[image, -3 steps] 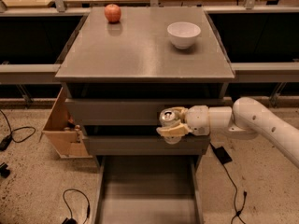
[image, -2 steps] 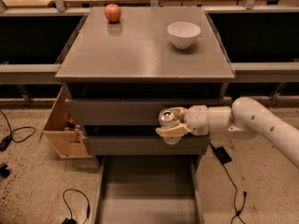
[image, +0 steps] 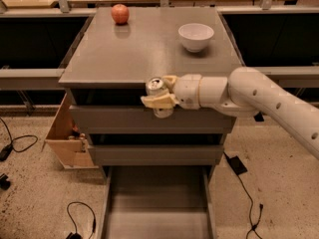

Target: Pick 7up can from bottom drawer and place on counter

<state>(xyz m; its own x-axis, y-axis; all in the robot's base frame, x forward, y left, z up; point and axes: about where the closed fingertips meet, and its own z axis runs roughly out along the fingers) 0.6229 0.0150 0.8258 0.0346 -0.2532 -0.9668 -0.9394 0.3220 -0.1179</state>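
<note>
Speckled floor, grey counter (image: pixel 139 49) with apple (image: pixel 119 14) and bowl (image: pixel 196 36) at back. Below, bottom drawer (image: pixel 157 208) pulled out, bare. Gripper (image: pixel 160 94) at counter's front edge, jaws clamped on upright 7up can (image: pixel 155 85). Judged: picked already; yet to lift over, set down, release.

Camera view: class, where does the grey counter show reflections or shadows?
Camera view: the counter mirrors the apple faintly just in front of it; the white bowl casts a soft shadow around its base; the gripper, holding the 7up can at the counter's front edge, hangs over the dark recess beneath.
</note>
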